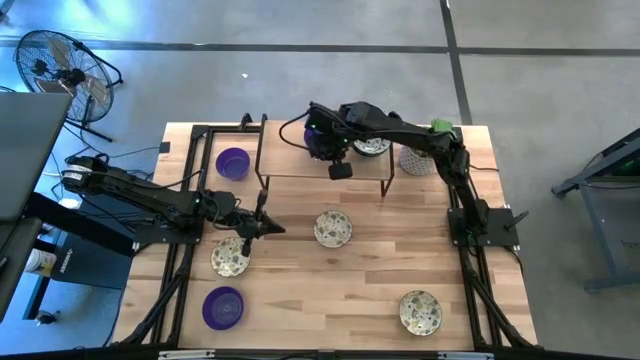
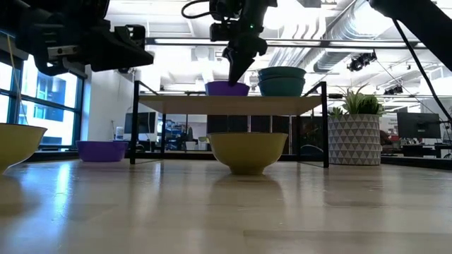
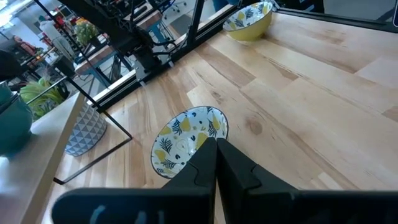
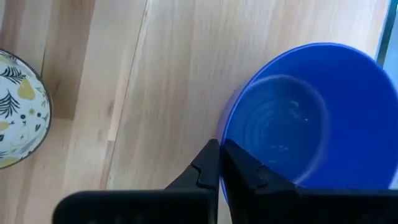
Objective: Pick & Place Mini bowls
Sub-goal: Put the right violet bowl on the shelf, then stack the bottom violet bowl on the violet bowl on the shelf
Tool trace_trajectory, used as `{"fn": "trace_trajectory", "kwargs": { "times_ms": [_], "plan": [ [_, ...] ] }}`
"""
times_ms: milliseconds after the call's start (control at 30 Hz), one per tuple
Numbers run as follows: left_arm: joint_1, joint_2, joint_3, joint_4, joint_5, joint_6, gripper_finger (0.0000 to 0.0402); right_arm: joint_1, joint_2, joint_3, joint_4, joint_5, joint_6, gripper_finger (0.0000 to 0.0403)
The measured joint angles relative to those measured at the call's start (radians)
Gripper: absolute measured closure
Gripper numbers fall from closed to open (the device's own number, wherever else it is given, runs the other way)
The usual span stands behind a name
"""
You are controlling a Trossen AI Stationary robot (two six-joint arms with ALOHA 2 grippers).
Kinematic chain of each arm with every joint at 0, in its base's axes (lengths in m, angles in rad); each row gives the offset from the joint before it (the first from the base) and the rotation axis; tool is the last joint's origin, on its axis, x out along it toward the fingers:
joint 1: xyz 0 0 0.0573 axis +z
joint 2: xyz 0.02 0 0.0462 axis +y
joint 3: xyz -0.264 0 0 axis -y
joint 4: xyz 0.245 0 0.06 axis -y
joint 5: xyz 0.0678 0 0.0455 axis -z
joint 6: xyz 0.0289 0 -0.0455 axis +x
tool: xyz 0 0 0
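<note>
The right gripper (image 1: 327, 150) hangs at the upper middle of the high view, over a low wooden shelf on black metal legs (image 1: 300, 165). Its fingers (image 4: 214, 165) are pressed together at the near rim of a small glossy purple bowl (image 4: 311, 118) standing on that shelf. They pinch the rim. The bowl's rim lies between the fingers, so I judge the coming move depends on spreading them to let it go. The left gripper (image 1: 262, 226) waits at the middle left over the wooden desk (image 1: 340, 290), with its fingers also shut, but empty. Just ahead of it sits a cream bowl with yellow and dark leaf pattern (image 3: 189, 137).
</note>
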Motion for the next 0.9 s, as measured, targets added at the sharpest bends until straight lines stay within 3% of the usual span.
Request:
{"fn": "trace_trajectory", "kwargs": {
  "times_ms": [467,700,900],
  "plan": [
    [0.0,0.0,0.0,-0.008,0.016,0.001,0.0401,0.018,-0.001,0.0,0.001,0.0,0.031,0.0321],
    [0.0,0.0,0.0,-0.007,0.016,0.005,0.0401,0.041,-0.002,0.035,-0.028,0.044,0.038,0.0328],
    [0.0,0.0,0.001,-0.06,0.024,-0.018,0.0401,0.05,-0.003,0.108,-0.092,0.035,0.043,0.0361]
  ]
}}
